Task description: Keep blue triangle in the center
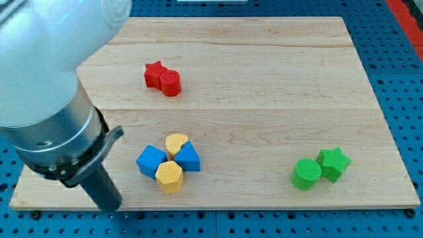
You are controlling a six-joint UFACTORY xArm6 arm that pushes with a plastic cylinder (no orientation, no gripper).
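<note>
**Tip at lower left; blue triangle in lower-centre cluster**

Rod only, no claw fitted, so there is nothing to open or close. My tip [112, 206] sits at the board's [264, 79] lower-left edge, left of the cluster and apart from it.

Blue triangle [189, 158] lies below board centre, touching the yellow heart [176, 143] above-left and the yellow hexagon [170, 176] below-left. Blue cube [151, 161] adjoins on the left.

Red star [154, 74] and red cylinder [170, 83] touch, upper left. Green cylinder [307, 174] and green star [332, 163] touch, lower right.

Robotics lab bench

A pale wooden board [264, 79] lies on a blue perforated mounting surface [403, 99]; a grey robot arm [46, 86] fills the board's near-left corner.
</note>
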